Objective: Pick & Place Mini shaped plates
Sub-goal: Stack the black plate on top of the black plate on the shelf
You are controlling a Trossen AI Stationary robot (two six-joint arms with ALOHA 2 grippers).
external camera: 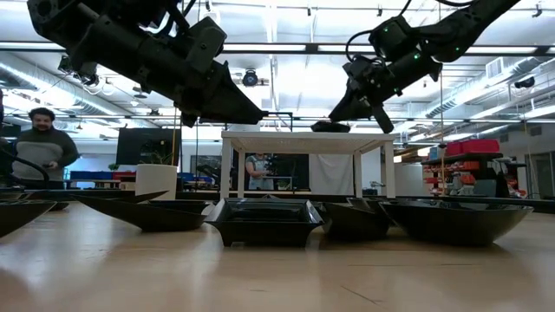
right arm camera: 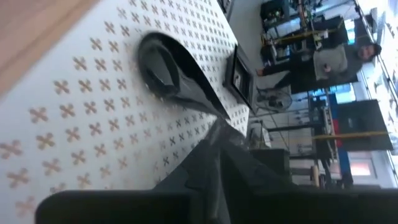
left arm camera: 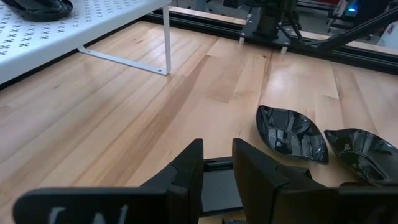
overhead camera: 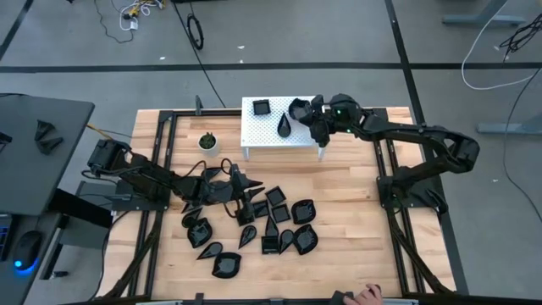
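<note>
Right gripper (overhead camera: 315,117) is positioned over the right end of the white perforated stand (overhead camera: 258,135), holding a rounded plate (overhead camera: 298,108) just above the stand top; in the right wrist view the fingers (right arm camera: 214,171) appear pressed together with a thin dark edge between them. Two more plates are seen on the stand: a square plate (overhead camera: 261,107) near its back-left corner and a teardrop plate (overhead camera: 284,125) near the middle, the teardrop also shown close up in the right wrist view (right arm camera: 171,78). Left gripper (overhead camera: 244,191) is held low over the wooden table (overhead camera: 356,220) at the left edge of the plate cluster (overhead camera: 271,224), jaws parted by a narrow gap, nothing gripped; a flat square dish (left arm camera: 217,186) lies on the table directly under that gap. Two leaf-shaped plates (left arm camera: 291,134) (left arm camera: 367,155) lie side by side just beyond it. The remaining black dishes are spread across the table's front-centre, some touching, some apart. A small potted plant (overhead camera: 207,141) stands left of the stand. A person (external camera: 42,147) is visible in the room behind, and a hand (overhead camera: 369,295) at the table's front edge
</note>
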